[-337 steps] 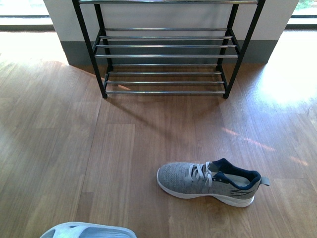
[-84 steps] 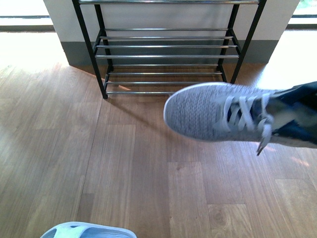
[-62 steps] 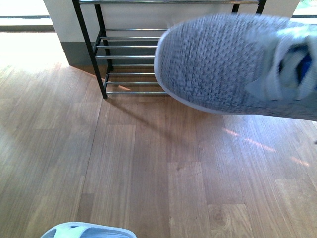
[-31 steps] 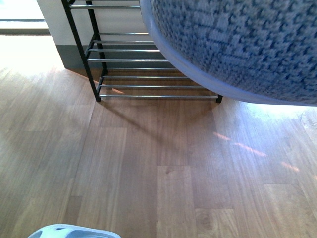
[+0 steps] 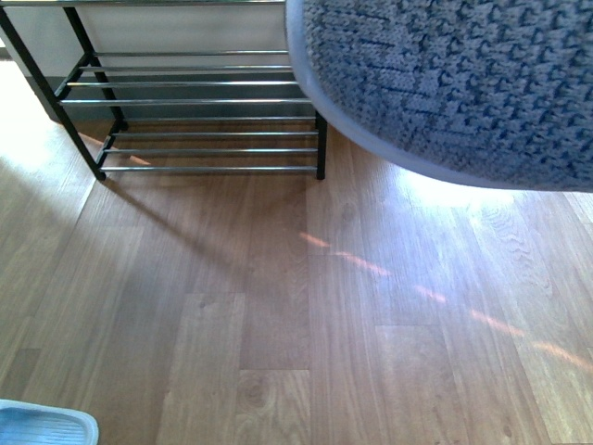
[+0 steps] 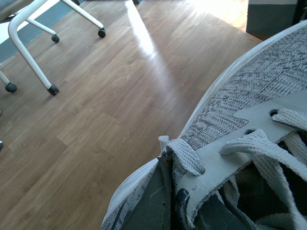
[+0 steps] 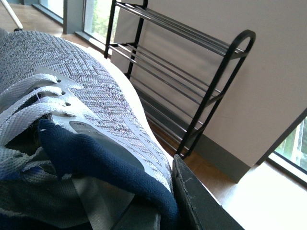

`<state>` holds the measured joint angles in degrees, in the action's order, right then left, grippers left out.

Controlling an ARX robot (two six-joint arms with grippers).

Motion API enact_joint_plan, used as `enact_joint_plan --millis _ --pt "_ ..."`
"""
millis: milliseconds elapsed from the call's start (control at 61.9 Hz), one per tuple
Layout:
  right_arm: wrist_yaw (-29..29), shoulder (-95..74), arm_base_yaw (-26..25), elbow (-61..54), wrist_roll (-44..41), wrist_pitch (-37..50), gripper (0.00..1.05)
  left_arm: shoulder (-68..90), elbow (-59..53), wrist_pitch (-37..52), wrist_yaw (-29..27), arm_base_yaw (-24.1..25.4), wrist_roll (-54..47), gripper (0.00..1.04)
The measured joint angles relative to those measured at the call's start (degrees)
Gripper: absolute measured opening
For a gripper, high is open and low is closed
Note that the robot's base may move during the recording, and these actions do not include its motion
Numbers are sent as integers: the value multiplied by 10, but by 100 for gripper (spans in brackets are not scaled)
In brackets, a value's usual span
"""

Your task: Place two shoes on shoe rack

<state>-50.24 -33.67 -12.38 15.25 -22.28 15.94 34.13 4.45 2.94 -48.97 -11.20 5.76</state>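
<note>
Wood plank floor [image 5: 278, 306] w/ sun streaks ran up to a pale wall [image 7: 268, 72], where the shoe rack [image 5: 204, 102] stood, its black side frames and chrome rods in the upper left of the front view. The grey knit sneaker [image 5: 463, 83] hung in the air very close to the front cam, filling the upper right; its white sole edge overlapped the rack's right end in that view, but whether it touched the rack couldn't be told. A pale blue sandal [image 5: 42, 428] lay on the floor at the bottom left corner, well apart from the rack.

Left gripper [image 6: 171, 211]: dark fingers sat either side of the sneaker's eyelet edge beside the grey laces [image 6: 268, 153], clamped on it. White chair legs [image 6: 29, 52] on casters stood on the floor beyond.

Right gripper [image 7: 168, 206]: one dark finger [image 7: 194, 203] showed clearly, right against the navy collar [image 7: 96, 158]; the other was only partly covered, and the jaws were clamped on it
</note>
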Motion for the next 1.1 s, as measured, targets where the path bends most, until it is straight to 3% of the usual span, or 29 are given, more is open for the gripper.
enact_joint_plan --millis 1099 --pt "5 0 -1 0 0 0 4 0 -3 0 3 0 0 2"
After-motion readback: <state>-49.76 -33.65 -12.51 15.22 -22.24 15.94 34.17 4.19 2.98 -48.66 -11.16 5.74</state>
